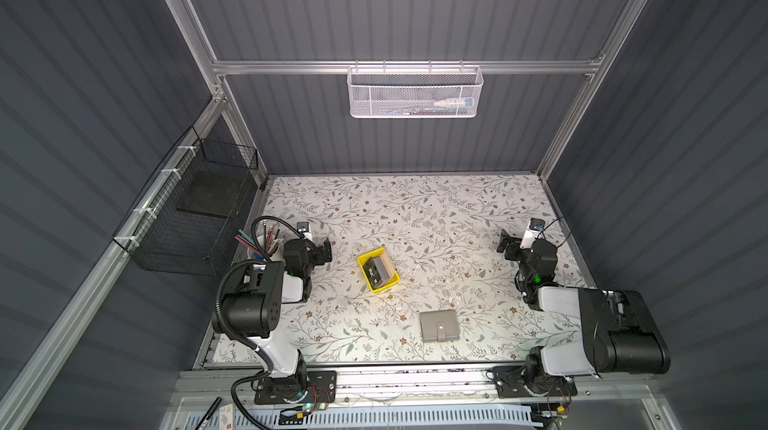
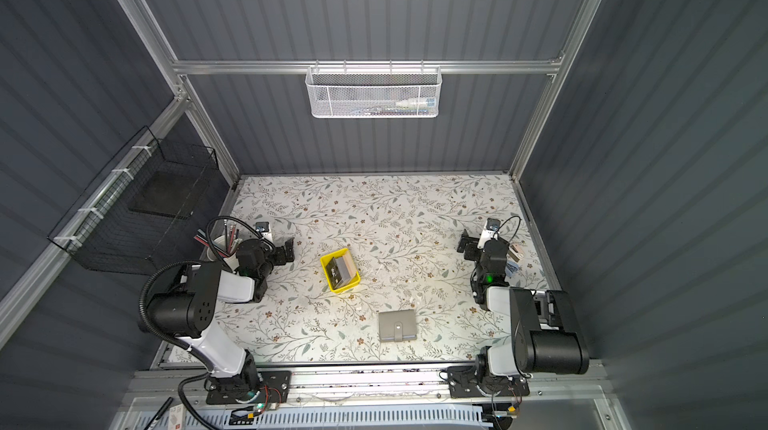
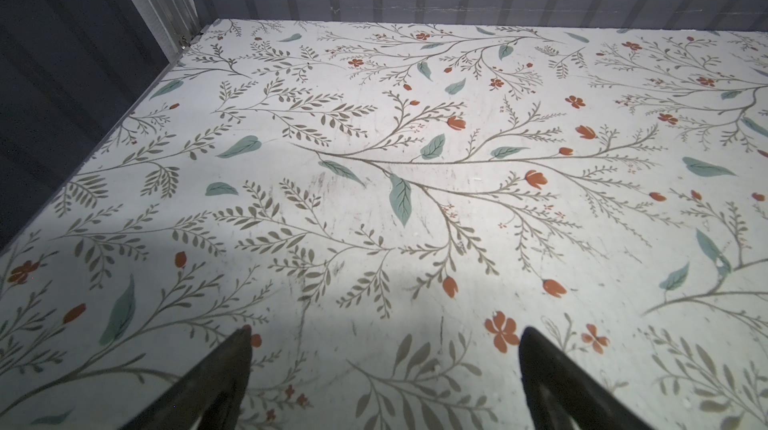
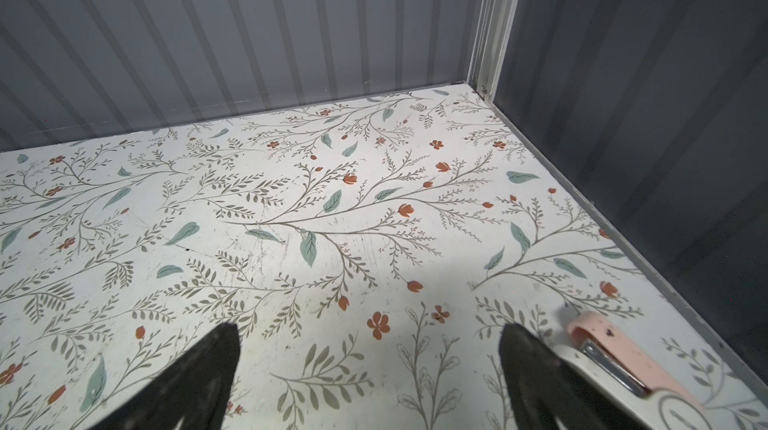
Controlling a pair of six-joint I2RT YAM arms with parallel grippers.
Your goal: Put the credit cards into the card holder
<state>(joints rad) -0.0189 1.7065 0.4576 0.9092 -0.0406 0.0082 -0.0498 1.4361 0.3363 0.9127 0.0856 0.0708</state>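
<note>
Floral-print tabletop (image 1: pixel 415 216), boxed in by grey ribbed walls and lit from overhead. Caught the left gripper (image 1: pixel 327 250) low over the paper at its own side of the table, fingers (image 3: pixel 232 369) spread wide, only printed leaves and flowers between them in the left wrist view. Found the right gripper (image 1: pixel 505 247) mirrored at the opposite side, likewise spread wide and holding nothing, with a pink stapler (image 4: pixel 615 361) lying just beside one of its fingers (image 4: pixel 528 365).

Showed the credit cards (image 1: pixel 374 273) untouched in both top views. Stacked in a yellow plastic tray (image 1: pixel 385 286), black card uppermost, a tan one peeking out along the stack's far edge. Sat between the two grippers, near the left one, well apart from the right.

Showed the card holder (image 1: pixel 439 326) lying flat and closed on the table, its tab strap with a pale snap button folded across the front. Lay back toward the arm bases from both grippers, touching neither, somewhat nearer the right one and apart from the tray.

Also pictured: a cup of pencils (image 1: pixel 266 247) close beside the left gripper's wrist, on the side away from the tray. Beyond both grippers, a white mesh basket (image 1: pixel 414 93) on the back rail and a black wire basket (image 1: pixel 187 220) on the side wall.
</note>
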